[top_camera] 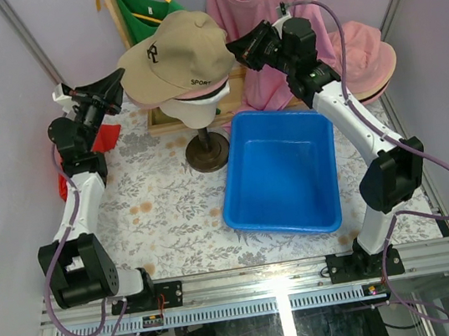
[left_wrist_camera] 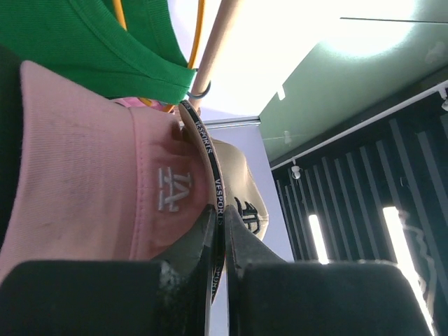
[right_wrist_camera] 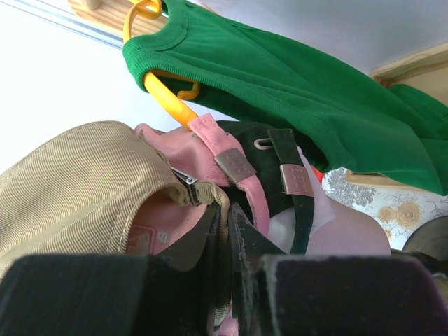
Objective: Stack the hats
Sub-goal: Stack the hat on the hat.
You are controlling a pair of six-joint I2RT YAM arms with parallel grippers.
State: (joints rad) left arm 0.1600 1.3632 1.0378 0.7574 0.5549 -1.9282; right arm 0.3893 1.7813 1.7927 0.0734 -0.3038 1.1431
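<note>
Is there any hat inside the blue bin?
No, the bin shows only its bare blue bottom; the tan cap sits on the mannequin head.

The top view looks down from above and behind the arm bases, which line the bottom of its frame, and takes in the whole tabletop (top_camera: 156, 220). The left wrist view sits very close behind the left fingers (left_wrist_camera: 259, 280), looking along the brim edge of the tan cap (left_wrist_camera: 241, 175). The right wrist view sits equally close behind the right fingers (right_wrist_camera: 245, 245), facing the cap's back strap. All three share that cap and the green shirt (top_camera: 142, 15)
</note>
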